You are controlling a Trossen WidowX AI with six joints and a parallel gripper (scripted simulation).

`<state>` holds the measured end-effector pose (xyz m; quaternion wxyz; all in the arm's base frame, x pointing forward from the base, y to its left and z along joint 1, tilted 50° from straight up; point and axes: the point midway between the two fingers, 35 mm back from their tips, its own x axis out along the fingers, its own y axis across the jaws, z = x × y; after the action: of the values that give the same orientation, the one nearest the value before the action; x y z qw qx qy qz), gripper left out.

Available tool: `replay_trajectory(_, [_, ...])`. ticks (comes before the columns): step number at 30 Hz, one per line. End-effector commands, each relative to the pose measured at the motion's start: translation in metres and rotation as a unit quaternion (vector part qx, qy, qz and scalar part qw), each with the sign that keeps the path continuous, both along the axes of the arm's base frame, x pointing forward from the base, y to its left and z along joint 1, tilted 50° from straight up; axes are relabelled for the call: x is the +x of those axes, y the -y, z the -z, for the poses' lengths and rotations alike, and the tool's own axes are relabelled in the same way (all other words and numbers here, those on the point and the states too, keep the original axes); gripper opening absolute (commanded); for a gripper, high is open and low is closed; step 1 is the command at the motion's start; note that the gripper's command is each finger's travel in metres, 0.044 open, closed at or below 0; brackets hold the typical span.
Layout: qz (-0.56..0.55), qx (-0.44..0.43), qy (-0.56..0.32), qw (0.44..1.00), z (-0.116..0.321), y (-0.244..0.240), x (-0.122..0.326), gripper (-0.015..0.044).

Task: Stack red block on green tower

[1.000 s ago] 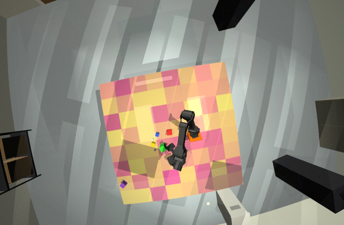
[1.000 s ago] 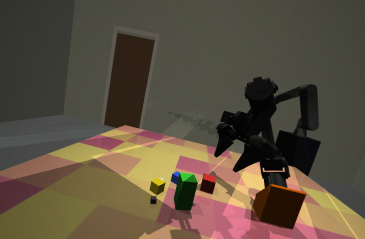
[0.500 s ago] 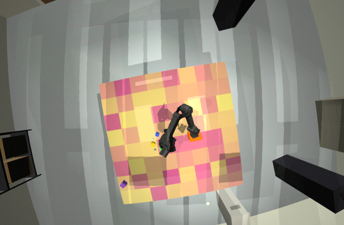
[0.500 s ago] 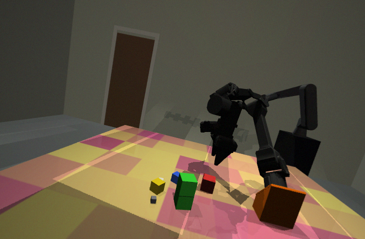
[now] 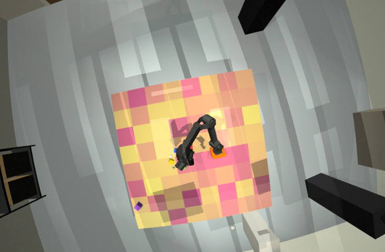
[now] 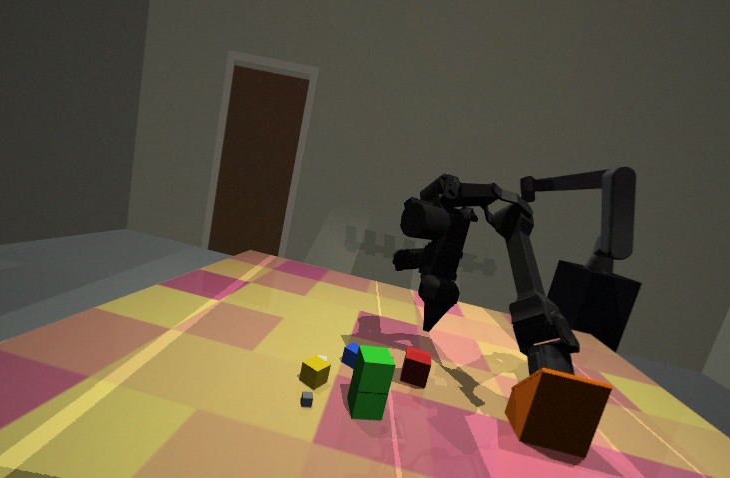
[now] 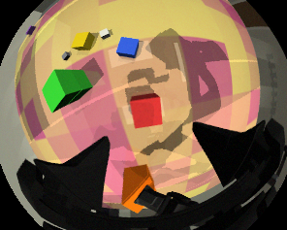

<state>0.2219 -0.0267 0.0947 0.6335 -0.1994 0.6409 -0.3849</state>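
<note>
Red block [image 7: 146,110] sits on the mat just beside the green tower [image 6: 371,381], below my gripper [image 6: 433,315], fingers spread and empty, so I should drop straight down, centred, keeping wide of the tower's 2 cubes.

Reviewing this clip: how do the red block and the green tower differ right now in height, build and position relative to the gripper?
Height: the green tower stands clearly taller than the red block.
Build: the green tower looks like two cubes stacked; the red block is a single cube.
Position: in the wrist view the red block sits about centred ahead of the open, empty gripper, while the green tower lies off to the left.
Shared: both rest upright on the checkered table, apart, and neither is touched.
</note>
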Motion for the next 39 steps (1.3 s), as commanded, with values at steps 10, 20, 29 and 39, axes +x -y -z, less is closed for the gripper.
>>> replay_trajectory(10, [0.002, -0.004, -0.002, 1.000, 0.035, 0.041, -0.010, 0.0440])
replay_trajectory(20, [0.002, -0.002, -0.002, 1.000, 0.042, 0.048, -0.010, 0.0440])
replay_trajectory(29, [0.001, -0.002, -0.001, 1.000, 0.052, 0.059, -0.011, 0.0440])
replay_trajectory(39, [0.001, -0.003, -0.001, 1.000, 0.062, 0.071, -0.014, 0.0440])
